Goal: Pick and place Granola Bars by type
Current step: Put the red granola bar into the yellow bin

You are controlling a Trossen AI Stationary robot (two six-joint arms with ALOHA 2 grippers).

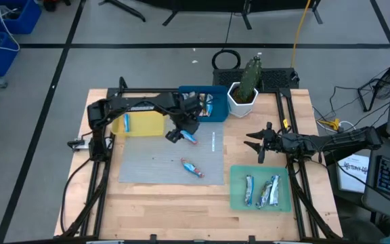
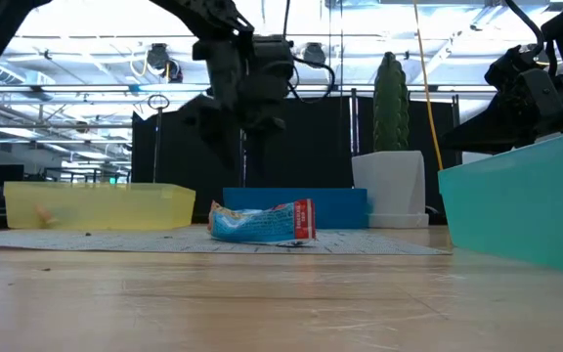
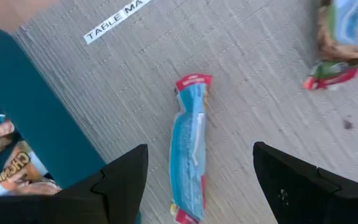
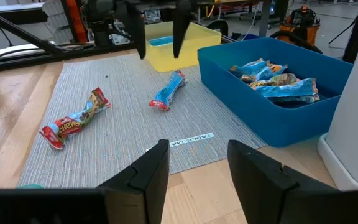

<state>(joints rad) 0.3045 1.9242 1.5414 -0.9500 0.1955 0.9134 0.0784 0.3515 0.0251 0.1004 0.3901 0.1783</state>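
A blue-wrapped granola bar (image 1: 190, 138) (image 3: 188, 155) lies flat on the grey mat. My left gripper (image 1: 180, 133) (image 3: 201, 149) hovers over it, open, one finger on either side, touching nothing. The right wrist view shows those fingers (image 4: 180, 31) well above the bar (image 4: 168, 90). A multicoloured bar (image 1: 192, 168) (image 4: 73, 121) lies nearer on the mat. More bars rest in the blue tray (image 1: 217, 91), the green tray (image 1: 235, 196) and the yellow tray (image 1: 151, 125). My right gripper (image 1: 257, 144) (image 4: 197, 149) waits open, right of the mat.
A cactus in a white pot (image 1: 244, 91) stands beside the blue tray at the far edge. The grey mat (image 1: 147, 166) has bare room on its left half. The green tray sits at the near right, close under my right arm.
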